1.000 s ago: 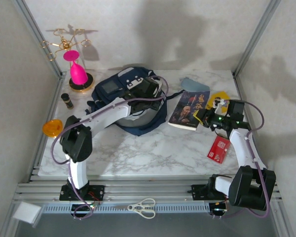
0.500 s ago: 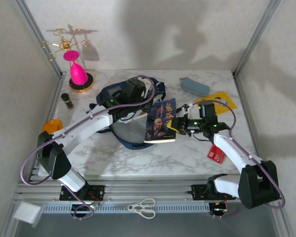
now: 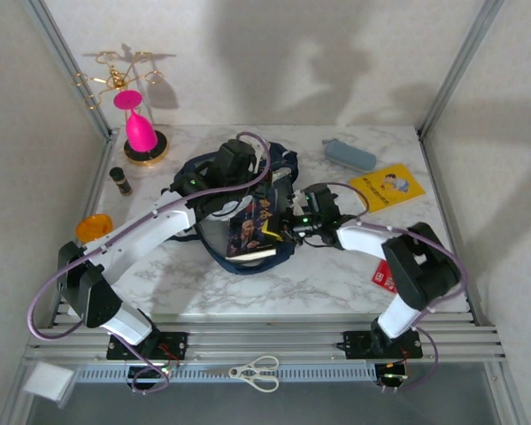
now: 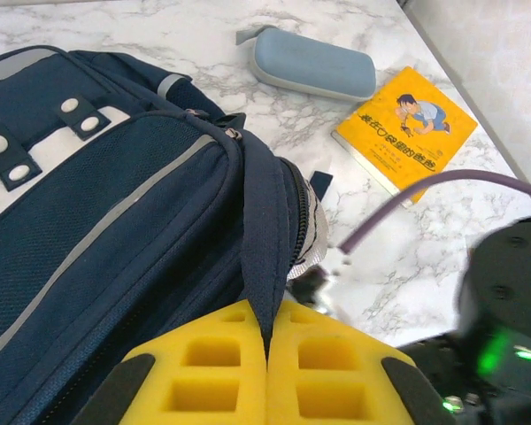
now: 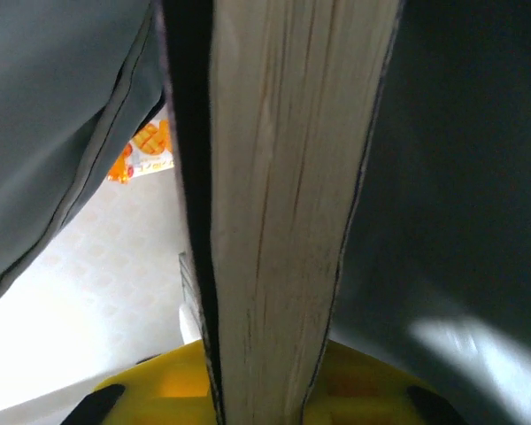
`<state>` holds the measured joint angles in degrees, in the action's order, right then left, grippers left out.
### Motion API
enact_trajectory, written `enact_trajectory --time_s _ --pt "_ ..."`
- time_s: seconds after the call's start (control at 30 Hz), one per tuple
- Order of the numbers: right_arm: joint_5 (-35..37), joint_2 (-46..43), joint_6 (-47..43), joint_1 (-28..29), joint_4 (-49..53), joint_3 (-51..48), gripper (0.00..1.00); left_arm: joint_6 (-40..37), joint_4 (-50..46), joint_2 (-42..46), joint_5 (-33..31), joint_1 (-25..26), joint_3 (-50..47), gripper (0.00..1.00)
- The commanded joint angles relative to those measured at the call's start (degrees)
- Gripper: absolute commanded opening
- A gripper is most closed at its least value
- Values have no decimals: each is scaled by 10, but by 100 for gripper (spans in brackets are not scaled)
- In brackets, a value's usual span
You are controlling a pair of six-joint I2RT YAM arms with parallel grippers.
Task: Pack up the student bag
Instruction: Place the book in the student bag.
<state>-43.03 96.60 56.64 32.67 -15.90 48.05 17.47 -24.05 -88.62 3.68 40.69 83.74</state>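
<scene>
yellow booklet (image 4: 405, 127) cover w/ Chinese chars, too small to read, dark book (image 3: 252, 230) cover txt illegible

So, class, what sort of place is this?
Probably a robotics lab test cell: a marble-pattern table fenced by aluminium framing, with a left arm and right arm bolted at its near edge.

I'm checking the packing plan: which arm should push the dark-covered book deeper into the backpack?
Right. The right gripper clamps the book, which sits partly inside the student bag. The left gripper is shut on the bag's rim, holding the mouth open.
</scene>
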Motion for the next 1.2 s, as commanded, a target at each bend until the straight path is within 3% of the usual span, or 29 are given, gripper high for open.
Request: enact_trajectory --time_s 0.0,0.1,0.27,0.43,0.67,0.87,1.17 --pt "12 42 1 5 -80 70 1 18 80 38 14 9 7 0" --pt "29 94 -25 5 -51 124 11 21 79 39 2 9 5 0" --pt "34 129 -57 4 -7 159 48 27 72 35 -29 9 10 0" --pt "94 70 -102 4 95 118 59 28 68 28 -42 9 15 0" --pt "185 -39 -136 19 207 51 64 30 73 16 -41 9 15 0" --pt "241 -65 -119 92 238 45 59 35 77 13 -46 9 12 0" --pt "245 53 -95 178 214 135 44 40 77 7 -44 9 22 0"
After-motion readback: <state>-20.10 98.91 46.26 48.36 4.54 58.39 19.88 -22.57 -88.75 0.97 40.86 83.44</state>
